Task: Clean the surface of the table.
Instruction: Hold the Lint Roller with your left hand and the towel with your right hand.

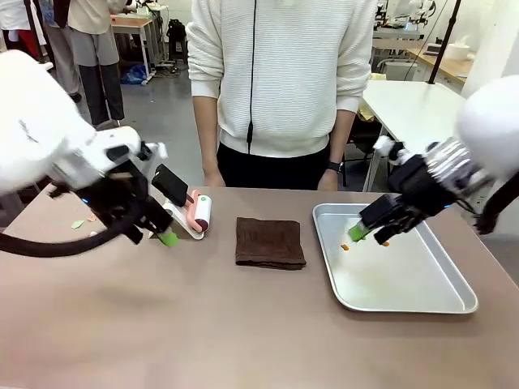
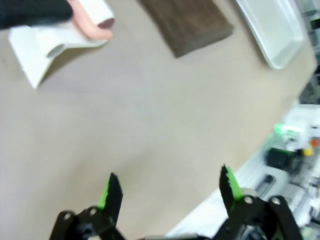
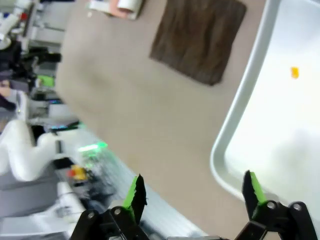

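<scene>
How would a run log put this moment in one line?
left gripper open by lint roller | right gripper open over tray | cloth folded on table

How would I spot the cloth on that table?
Look at the brown table, between the silver tray and the pink-and-white roller. The cloth lies flat midway between them, the only dark brown fabric square.

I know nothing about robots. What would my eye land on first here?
The robot's left tool hangs open above the table by a pink roller; its right tool hangs open over a metal tray with an orange scrap. A brown cloth lies between them, and a person in white stands at the far side.
</scene>
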`<move>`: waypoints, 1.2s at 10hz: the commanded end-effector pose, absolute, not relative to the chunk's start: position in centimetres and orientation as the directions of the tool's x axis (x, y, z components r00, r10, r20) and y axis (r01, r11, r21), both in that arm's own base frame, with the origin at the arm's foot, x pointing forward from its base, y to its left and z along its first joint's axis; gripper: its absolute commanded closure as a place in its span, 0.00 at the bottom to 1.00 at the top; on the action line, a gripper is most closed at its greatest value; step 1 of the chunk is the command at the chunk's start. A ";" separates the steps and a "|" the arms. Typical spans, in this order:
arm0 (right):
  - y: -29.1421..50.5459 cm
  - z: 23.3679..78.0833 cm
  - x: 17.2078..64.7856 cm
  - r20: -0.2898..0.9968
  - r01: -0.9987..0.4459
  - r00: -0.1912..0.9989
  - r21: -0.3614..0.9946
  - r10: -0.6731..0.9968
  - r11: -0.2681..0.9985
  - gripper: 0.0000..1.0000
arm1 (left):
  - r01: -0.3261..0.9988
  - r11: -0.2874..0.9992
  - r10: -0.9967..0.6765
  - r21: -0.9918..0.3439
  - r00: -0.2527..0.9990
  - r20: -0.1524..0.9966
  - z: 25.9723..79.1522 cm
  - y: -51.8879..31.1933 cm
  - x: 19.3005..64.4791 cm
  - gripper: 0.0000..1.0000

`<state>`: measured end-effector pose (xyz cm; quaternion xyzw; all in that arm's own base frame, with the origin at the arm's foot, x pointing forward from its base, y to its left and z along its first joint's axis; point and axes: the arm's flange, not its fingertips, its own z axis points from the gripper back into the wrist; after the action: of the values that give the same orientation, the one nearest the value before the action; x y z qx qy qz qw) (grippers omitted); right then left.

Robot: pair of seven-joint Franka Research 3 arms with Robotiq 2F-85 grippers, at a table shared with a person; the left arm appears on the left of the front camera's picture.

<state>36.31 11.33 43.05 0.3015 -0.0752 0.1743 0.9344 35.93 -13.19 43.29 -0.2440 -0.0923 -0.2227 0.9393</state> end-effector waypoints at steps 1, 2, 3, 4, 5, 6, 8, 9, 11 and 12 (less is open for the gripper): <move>6.7 44.2 34.2 0.260 -0.296 0.953 0.702 0.153 0.648 0.00 | 0.416 0.696 -0.224 -0.585 0.900 0.374 45.7 -6.2 33.5 0.00; 4.1 44.8 32.0 0.285 -0.276 0.955 0.749 0.084 0.603 0.00 | 0.418 0.640 -0.136 -0.645 0.888 0.440 47.2 -1.8 32.0 0.00; 1.0 45.1 29.6 0.318 -0.247 0.948 0.777 -0.023 0.579 0.00 | 0.387 0.618 -0.011 -0.685 0.875 0.484 47.7 2.9 30.3 0.00; -1.3 44.9 27.6 0.338 -0.224 0.935 0.792 -0.103 0.568 0.00 | 0.377 0.579 0.047 -0.723 0.870 0.491 47.2 6.2 29.4 0.00; -3.7 44.7 25.6 0.385 -0.209 0.901 0.790 -0.201 0.576 0.00 | 0.329 0.570 0.099 -0.753 0.882 0.461 46.7 8.3 28.7 0.00; -6.7 44.3 24.1 0.403 -0.192 0.866 0.813 -0.294 0.549 0.00 | 0.293 0.535 0.175 -0.792 0.879 0.444 45.6 11.1 27.6 0.00; -12.2 42.7 22.4 0.348 -0.097 0.830 0.861 -0.437 0.500 0.00 | 0.212 0.459 0.356 -0.863 0.846 0.398 44.5 11.5 25.8 0.00; -14.2 41.8 22.3 0.309 -0.054 0.815 0.883 -0.491 0.466 0.00 | 0.166 0.433 0.420 -0.886 0.833 0.361 43.9 10.4 25.5 0.00; -16.8 40.1 22.6 0.266 -0.013 0.799 0.904 -0.539 0.427 0.00 | 0.106 0.383 0.488 -0.918 0.820 0.299 42.9 7.5 25.2 0.00; -17.2 39.6 22.9 0.251 -0.005 0.798 0.912 -0.548 0.410 0.00 | 0.081 0.372 0.515 -0.925 0.811 0.278 42.4 7.1 25.1 0.00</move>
<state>25.39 -23.53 43.59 0.5054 -0.2586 -0.1820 0.8028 31.58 15.30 47.40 -0.5438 -0.2655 0.1145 0.7878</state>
